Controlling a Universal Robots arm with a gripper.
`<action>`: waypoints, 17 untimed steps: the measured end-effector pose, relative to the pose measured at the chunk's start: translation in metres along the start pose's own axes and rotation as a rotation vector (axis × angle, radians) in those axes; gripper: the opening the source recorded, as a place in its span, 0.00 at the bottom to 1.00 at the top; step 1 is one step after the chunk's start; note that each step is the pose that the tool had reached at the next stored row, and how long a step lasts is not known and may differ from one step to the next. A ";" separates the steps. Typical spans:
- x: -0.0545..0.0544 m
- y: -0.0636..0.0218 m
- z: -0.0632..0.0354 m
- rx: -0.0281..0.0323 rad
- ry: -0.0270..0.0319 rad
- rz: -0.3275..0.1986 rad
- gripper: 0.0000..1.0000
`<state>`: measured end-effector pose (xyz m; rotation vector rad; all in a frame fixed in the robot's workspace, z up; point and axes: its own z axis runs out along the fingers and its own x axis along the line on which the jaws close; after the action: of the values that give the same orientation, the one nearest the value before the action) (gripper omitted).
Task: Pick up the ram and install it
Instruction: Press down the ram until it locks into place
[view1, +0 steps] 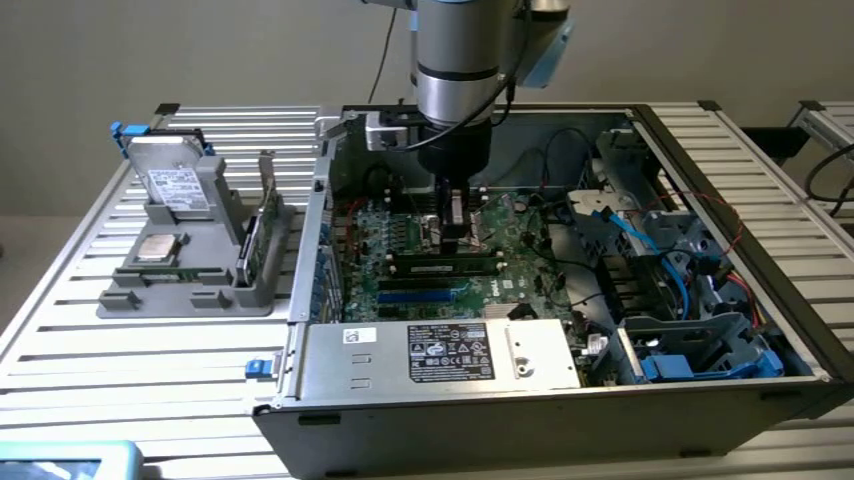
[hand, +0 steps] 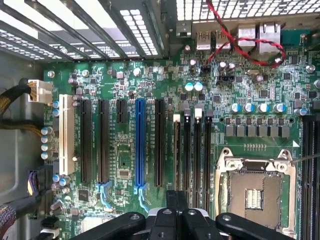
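Inside the open computer case (view1: 561, 400), the gripper (view1: 458, 232) is hanging at frame centre, fingers pressed together, just above the ram (view1: 445, 268) lying seated in its motherboard (hand: 125, 90) slot.

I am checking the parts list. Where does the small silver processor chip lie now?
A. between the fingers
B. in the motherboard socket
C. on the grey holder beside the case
C: the processor chip rests on the grey holder, outside the case, and the motherboard socket stands empty.
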<state>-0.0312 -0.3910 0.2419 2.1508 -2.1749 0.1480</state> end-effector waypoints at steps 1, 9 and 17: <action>0.000 -0.0022 -0.0002 -0.0001 0.0000 0.000 0.11; 0.000 -0.0069 -0.0002 -0.0034 -0.0001 0.000 0.11; 0.000 -0.0072 -0.0001 -0.0123 0.0009 0.070 0.11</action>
<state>-0.0240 -0.3913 0.2422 2.0688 -2.2457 0.1395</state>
